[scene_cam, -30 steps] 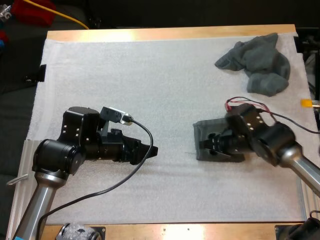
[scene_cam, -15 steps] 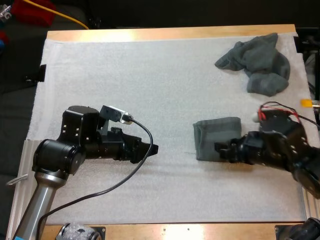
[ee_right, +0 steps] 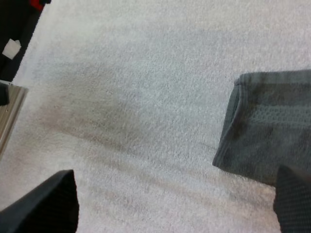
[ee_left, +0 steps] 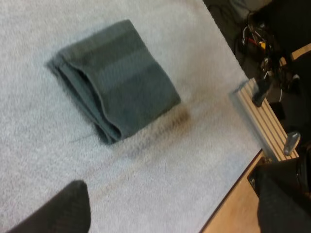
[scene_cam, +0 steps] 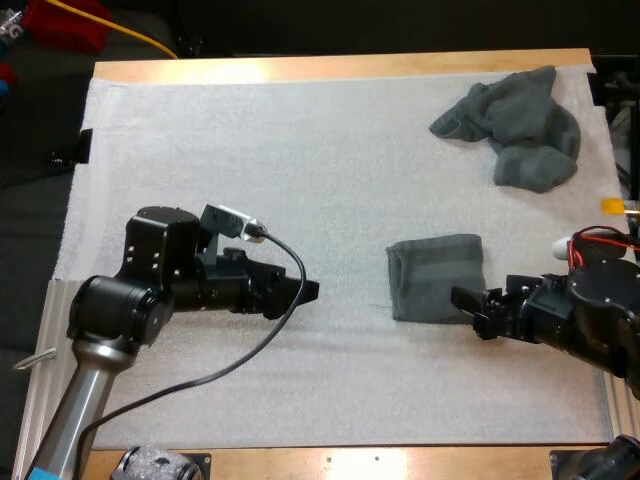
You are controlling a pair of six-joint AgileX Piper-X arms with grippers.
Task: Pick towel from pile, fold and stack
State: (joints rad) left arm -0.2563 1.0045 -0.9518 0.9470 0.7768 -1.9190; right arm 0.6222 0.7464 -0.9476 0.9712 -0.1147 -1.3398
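Folded towel (scene_cam: 435,277) lay flat on the white mat (scene_cam: 250,150), right of centre, as a neat rectangle with its layered fold edge facing the left arm. The crumpled pile (scene_cam: 515,125) sat well apart from it, at the far right corner of the worktop (scene_cam: 340,66); could not tell how many towels it contained. Right tool (scene_cam: 468,308) was released, fingers apart and grasping nothing, high over the mat just beside the folded towel's near right corner. Left tool (scene_cam: 308,292) was also released and empty, near the mat's middle and pointing toward the folded towel across a stretch of bare mat. Judgement: one fold appeared complete, and the step in hand was bringing the left tool to the folded towel, with fetching the next towel from the pile still to come. To do that later fetch well, the right tool should stay clear while travelling, so that a finger does not catch the finished fold and drag it open. It should come down on the pile from above and pinch a raised ridge or loose edge rather than the bulk, so that only one towel lifts. The towel should be carried to open mat, with the left tool taking the opposite edge, and the folded towel left undisturbed as the stack base.
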